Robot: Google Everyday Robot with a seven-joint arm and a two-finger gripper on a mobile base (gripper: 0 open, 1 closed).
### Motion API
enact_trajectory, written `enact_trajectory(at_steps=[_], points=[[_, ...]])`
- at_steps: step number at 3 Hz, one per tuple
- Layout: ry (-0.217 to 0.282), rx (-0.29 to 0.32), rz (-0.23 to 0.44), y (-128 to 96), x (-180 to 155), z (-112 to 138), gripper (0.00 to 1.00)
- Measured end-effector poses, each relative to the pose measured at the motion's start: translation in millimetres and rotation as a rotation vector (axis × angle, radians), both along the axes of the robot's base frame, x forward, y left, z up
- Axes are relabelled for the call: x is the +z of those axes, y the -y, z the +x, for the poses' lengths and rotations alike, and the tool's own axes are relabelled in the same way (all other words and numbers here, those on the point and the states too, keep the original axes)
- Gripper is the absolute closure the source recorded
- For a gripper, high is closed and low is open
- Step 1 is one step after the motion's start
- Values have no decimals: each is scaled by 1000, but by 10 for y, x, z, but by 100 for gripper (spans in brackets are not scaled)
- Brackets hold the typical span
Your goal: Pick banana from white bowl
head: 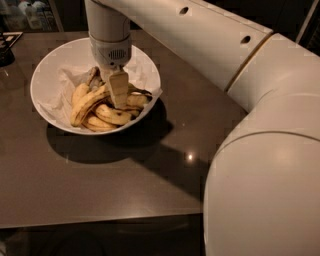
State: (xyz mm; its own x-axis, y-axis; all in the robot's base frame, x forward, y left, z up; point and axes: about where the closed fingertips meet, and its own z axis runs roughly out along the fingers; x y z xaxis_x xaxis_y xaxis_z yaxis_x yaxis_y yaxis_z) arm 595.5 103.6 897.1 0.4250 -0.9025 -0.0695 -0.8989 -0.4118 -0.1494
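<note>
The white bowl (50, 62) stands on the dark table at the upper left, lined with crumpled white paper. Several yellow bananas with brown marks lie in it. The longest curved banana (86, 104) runs from the bowl's lower left up toward the middle. My gripper (119, 92) reaches straight down into the bowl from above. It is at the upper right end of that banana, among the other bananas. The gripper hides where it meets the fruit.
The dark brown table (110, 180) has its front edge near the bottom of the view. My white arm (260, 150) fills the right side. A dark object (6, 50) sits at the far left edge, and bottles (30, 15) stand behind the table.
</note>
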Motion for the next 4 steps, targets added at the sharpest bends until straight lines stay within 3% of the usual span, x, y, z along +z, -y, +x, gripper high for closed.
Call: enact_trajectory(at_steps=[3,4], points=[[-15,-6,2,18,-72,28,100],[12,-18,80,106,45,-69,100]])
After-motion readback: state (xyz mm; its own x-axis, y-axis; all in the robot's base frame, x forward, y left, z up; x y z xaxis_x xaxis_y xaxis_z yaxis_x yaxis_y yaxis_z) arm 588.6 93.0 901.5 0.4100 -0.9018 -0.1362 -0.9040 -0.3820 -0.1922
